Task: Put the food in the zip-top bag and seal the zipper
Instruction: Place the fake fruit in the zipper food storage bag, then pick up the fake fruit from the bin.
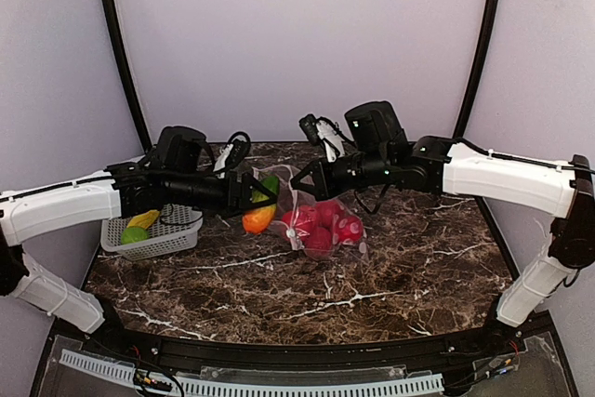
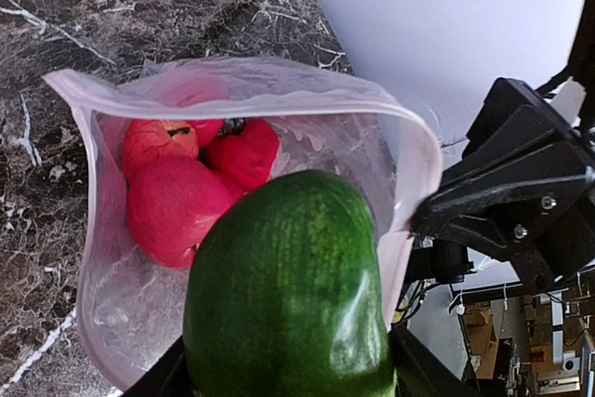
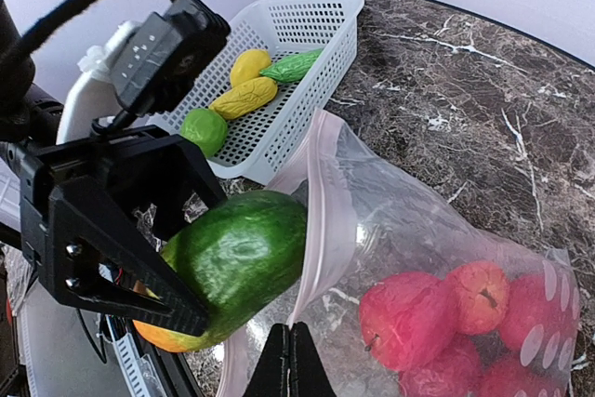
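The clear zip-top bag (image 1: 349,239) lies mid-table with several red toy fruits (image 1: 321,222) inside. My right gripper (image 1: 299,180) is shut on the bag's pink zipper strip (image 3: 327,220) and holds the mouth open; its fingers (image 3: 284,360) pinch the rim. My left gripper (image 1: 253,197) is shut on an orange-green fruit (image 1: 259,217), whose green end (image 2: 288,295) sits at the bag's mouth (image 2: 251,90). In the left wrist view the red fruits (image 2: 177,202) lie deep in the bag. In the right wrist view the held fruit (image 3: 237,262) is just outside the rim.
A white mesh basket (image 1: 177,237) stands at the left with a green fruit (image 1: 134,235) and a yellow one (image 1: 144,219); the right wrist view shows its wall (image 3: 307,72) with yellow and green pieces inside. The dark marble table (image 1: 372,295) has a raised black rim.
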{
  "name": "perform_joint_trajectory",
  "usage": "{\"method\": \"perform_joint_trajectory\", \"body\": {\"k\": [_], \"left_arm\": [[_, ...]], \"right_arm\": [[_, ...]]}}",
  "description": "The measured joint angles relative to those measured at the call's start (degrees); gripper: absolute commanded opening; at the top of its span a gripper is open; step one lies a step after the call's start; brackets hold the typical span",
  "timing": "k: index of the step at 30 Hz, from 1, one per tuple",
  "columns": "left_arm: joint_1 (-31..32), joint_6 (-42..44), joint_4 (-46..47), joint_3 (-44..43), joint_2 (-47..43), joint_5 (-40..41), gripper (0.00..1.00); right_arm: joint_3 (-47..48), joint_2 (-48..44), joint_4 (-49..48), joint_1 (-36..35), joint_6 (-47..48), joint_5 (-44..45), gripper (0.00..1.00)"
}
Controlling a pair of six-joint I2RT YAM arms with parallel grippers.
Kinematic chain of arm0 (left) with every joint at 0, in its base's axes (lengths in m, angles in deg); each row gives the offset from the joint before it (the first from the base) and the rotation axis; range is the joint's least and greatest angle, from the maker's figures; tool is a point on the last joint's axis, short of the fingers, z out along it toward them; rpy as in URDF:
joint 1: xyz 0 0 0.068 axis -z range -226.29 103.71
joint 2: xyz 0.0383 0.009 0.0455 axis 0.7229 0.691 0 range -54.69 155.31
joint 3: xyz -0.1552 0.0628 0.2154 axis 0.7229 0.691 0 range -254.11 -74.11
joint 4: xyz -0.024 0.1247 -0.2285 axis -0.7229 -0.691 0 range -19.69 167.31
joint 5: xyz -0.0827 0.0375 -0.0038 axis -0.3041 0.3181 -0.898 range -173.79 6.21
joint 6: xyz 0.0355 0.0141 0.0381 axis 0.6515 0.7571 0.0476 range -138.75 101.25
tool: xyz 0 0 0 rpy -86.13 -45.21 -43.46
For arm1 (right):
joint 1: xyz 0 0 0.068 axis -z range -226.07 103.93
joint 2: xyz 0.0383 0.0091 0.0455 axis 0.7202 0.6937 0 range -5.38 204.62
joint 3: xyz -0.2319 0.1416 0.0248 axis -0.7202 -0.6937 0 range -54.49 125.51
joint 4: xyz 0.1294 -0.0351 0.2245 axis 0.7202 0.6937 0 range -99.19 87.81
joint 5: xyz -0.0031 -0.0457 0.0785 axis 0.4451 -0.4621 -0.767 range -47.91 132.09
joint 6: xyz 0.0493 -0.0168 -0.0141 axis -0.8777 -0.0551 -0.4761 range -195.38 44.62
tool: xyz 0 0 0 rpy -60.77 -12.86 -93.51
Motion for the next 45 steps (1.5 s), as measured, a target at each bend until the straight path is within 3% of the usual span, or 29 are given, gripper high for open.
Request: {"method": "perform_joint_trajectory", "body": {"k": [10,20,34,45], "left_arm": [[0.15,-1.07,1.01,-4.15,5.64,0.81,0.58],[-0.17,-5.33,8.96,-5.57,13.49,1.16,0.58],[-0.33,-9.27,13.16,-5.57,15.23,2.32,0.78],[-0.33,-8.5,12.61,-5.57,15.15,2.97,0.81]], "right_arm": [[0.0,-0.02,-0.22,-0.09,0.0,-0.17,0.0],[-0.9,-0.04,-1.09,-0.61,0.0,-0.15,0.0],[-1.31,-0.13,-2.4,-0.61,-0.02,0.74,0.0],[-1.31,-0.13,-2.4,-0.61,-0.02,0.74,0.0]]}}
